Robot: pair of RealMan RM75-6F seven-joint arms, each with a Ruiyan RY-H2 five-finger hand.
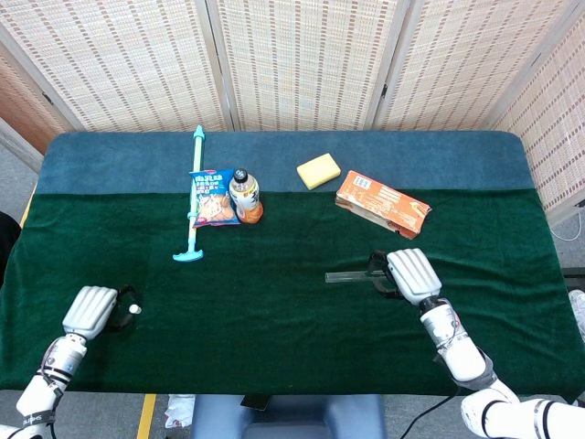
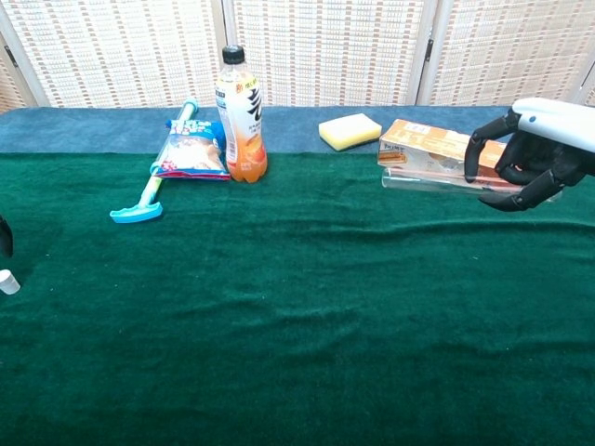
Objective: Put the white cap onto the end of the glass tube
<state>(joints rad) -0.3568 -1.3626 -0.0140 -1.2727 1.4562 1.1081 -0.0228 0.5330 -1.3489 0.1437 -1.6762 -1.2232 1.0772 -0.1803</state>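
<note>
Cap (image 1: 134, 309) just beside the left robot hand (image 1: 91, 311), well apart from the tube (image 2: 429, 180).
Tube is gripped by the right robot hand (image 2: 521, 165) — long axis pointed leftward; whether the left grips anything cannot be told.

Even, bright indoor light from above, soft faint shadows, both views sharp, no glare.

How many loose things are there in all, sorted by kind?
Glass tube: 1
White cap: 1
Drink bottle: 1
Snack bag: 1
Yellow sponge: 1
Orange box: 1
Teal plastic tool: 1
Total: 7
</note>
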